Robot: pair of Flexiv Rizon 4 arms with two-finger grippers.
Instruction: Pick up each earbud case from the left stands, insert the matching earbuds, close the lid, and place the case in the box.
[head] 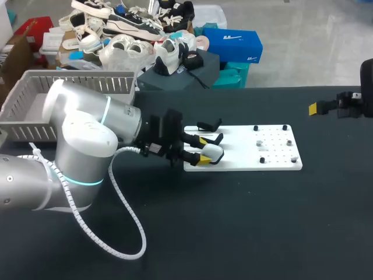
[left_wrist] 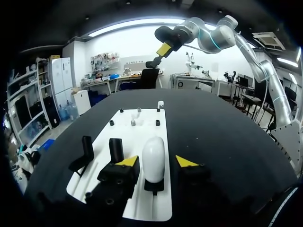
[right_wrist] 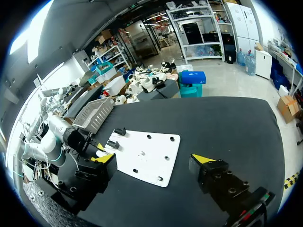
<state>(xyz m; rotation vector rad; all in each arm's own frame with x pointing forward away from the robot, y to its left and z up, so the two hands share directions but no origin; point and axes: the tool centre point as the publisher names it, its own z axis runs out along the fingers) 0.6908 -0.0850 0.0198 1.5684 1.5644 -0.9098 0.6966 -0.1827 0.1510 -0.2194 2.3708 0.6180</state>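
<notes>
**Left gripper straddles the case: grasp comes next**

You are at the first step, the pick-up. In the head view, centre frame, your left gripper (left_wrist: 156, 162) sits around the white case (head: 213, 153), which rests on its stand at the left end of the board (head: 274, 164). The fingers stand apart, one on each side. The wrist view shows a clear gap on at least one side, so nothing is clamped yet. Two other stands (left_wrist: 86, 152) beside it look empty.

Your right gripper (right_wrist: 155, 161) hangs at the right edge of the head frame, well away from the board, with its fingers spread wide and holding nothing.

The next move, as I judge it, is to close the left fingers squarely on the case's sides, then lift straight off the stand. The shell looks smooth and rounded, so an off-centre pinch could let it squirt out.

Small pieces lie on the board's right half and may be the earbuds, but they are too small to tell. The box (head: 76, 74) waits at upper left.
</notes>
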